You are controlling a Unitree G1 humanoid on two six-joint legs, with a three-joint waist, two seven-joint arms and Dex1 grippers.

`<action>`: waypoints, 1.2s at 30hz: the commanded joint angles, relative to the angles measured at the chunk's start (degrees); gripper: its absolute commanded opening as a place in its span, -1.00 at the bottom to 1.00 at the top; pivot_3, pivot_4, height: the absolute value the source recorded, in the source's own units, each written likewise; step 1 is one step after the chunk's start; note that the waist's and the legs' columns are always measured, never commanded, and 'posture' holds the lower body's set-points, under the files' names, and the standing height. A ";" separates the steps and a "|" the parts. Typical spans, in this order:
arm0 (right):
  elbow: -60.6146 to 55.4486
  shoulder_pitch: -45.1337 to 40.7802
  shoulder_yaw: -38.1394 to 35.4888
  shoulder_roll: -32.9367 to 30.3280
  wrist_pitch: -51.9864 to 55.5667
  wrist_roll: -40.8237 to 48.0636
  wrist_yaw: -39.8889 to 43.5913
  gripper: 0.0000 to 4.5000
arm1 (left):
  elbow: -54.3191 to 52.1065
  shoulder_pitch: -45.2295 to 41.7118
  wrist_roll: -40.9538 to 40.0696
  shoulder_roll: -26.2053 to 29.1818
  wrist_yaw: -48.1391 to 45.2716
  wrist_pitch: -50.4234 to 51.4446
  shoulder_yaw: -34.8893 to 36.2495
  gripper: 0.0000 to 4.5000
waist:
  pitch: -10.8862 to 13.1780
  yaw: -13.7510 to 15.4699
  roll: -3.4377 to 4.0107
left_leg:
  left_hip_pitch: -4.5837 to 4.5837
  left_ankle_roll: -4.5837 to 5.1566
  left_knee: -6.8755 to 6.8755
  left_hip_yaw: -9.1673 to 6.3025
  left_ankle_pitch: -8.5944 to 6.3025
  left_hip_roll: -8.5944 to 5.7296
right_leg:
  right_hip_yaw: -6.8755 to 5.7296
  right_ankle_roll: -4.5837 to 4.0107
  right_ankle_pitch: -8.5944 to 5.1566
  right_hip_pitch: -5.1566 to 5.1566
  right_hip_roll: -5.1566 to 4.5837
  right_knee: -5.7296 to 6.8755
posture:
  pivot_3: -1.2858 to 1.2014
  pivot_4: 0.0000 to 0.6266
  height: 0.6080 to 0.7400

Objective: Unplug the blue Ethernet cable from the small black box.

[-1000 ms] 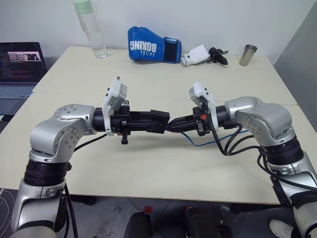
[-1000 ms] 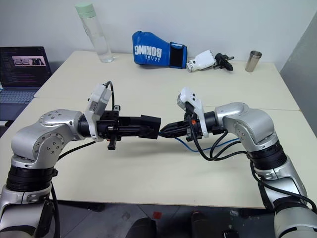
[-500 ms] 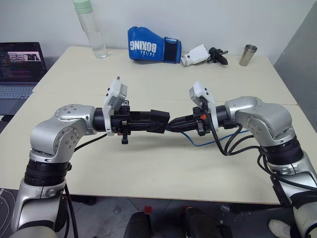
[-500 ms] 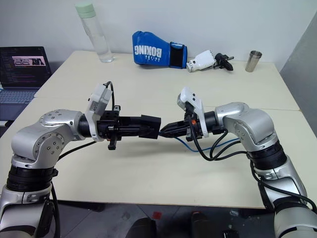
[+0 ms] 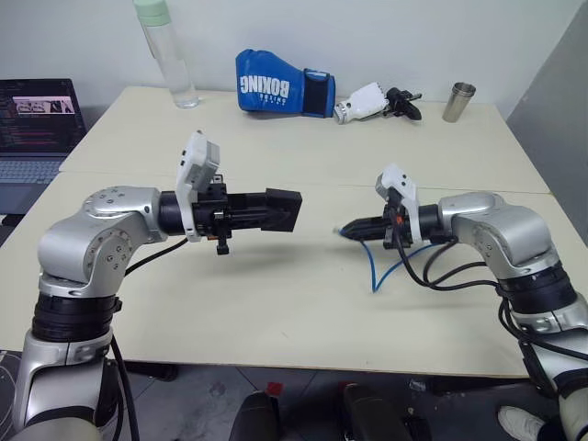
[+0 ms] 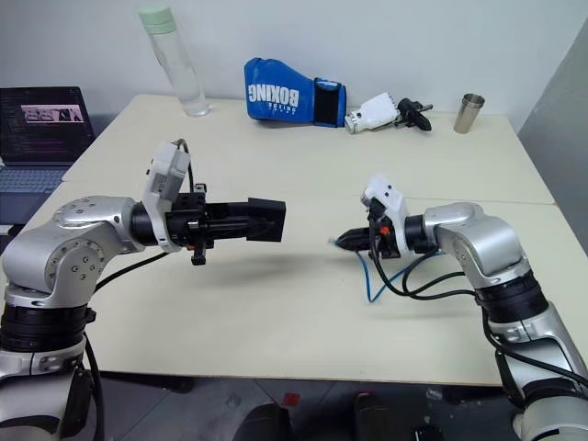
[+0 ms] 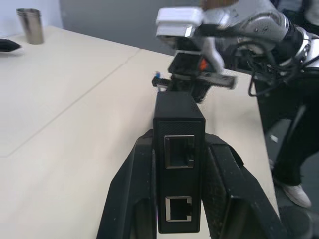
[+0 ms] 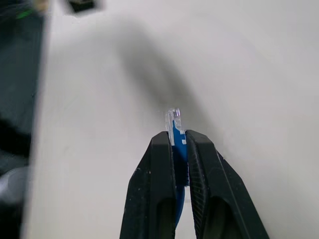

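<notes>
- two grippers hold two things, well apart, up over the pale table (image 5: 276, 303).
- left gripper (image 5: 276, 211) is squeezed tight on the small black box (image 7: 178, 144). its two ports look empty.
- right gripper (image 5: 354, 230) is pinched on the blue ethernet cable (image 5: 378, 268), right behind its clear plug (image 8: 174, 118). the plug is out of the box.
- rest of the cable hangs down in a loop onto the table.
- cable looks light and bendy, so i think holding it close to the hard plug is best.
- plug's little clip may snap, so be gentle.
- box looks hard and smooth. grab its flat sides.
</notes>
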 commanded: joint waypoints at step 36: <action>-2.40 0.50 1.93 17.43 -17.19 -9.93 -8.32 1.00 | 29.54 8.33 23.57 -19.27 35.44 -43.18 8.60 -0.64 | 0.02 -0.61 0.09 | -0.07 -0.02 -0.03 0.08 0.01 -0.06 | 0.02 0.01 0.01 -0.12 -0.47 0.08 | 0.03 -0.52 1.00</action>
